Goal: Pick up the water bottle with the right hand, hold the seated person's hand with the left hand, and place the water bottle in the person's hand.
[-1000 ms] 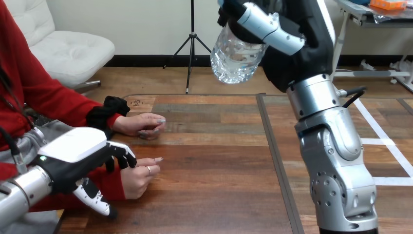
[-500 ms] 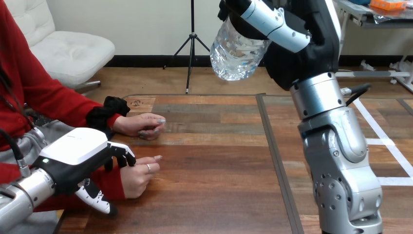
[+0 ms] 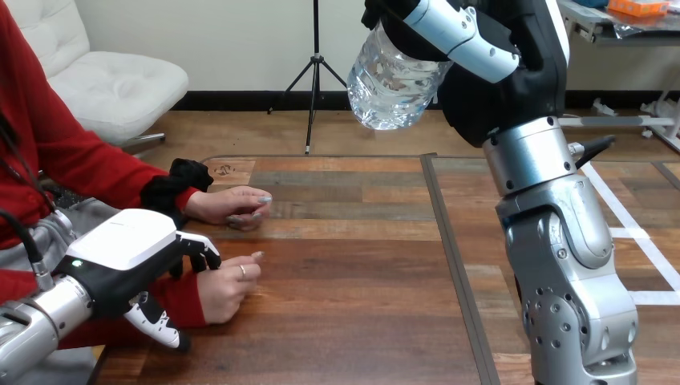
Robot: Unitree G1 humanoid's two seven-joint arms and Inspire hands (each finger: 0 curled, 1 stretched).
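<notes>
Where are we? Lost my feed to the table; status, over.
Right hand shut on water bottle, high above the table. Left hand at the person's near wrist, grip unconfirmed. That person's hand curled on the table, not open.

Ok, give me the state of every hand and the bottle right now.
water bottle, raised high above the table, tilted, gripped by the right hand.
right hand, shut round the water bottle.
left hand, over the person's nearer wrist; hold unclear.
person's nearer hand, loosely curled, empty, resting on the table.
person's farther hand, palm down on the table.
</notes>
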